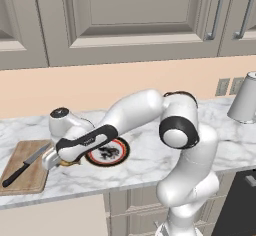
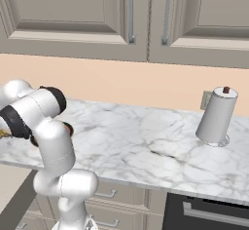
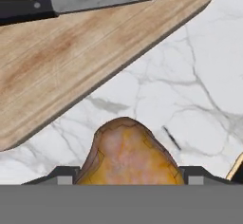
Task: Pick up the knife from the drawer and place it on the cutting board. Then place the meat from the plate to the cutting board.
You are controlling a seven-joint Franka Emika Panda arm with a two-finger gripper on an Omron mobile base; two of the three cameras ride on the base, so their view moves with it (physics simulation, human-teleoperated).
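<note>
The knife (image 1: 24,166) already lies on the board (image 3: 57,71), so the first half looks done. The meat (image 3: 128,154) sits between the fingertips of the gripper (image 1: 59,161), which is clamped on it, over bare counter (image 1: 150,160) between plate (image 1: 107,152) and board. It seems lifted off the plate, with only the set-down left. I count one knife, one board, one plate, one lump of meat.
</note>
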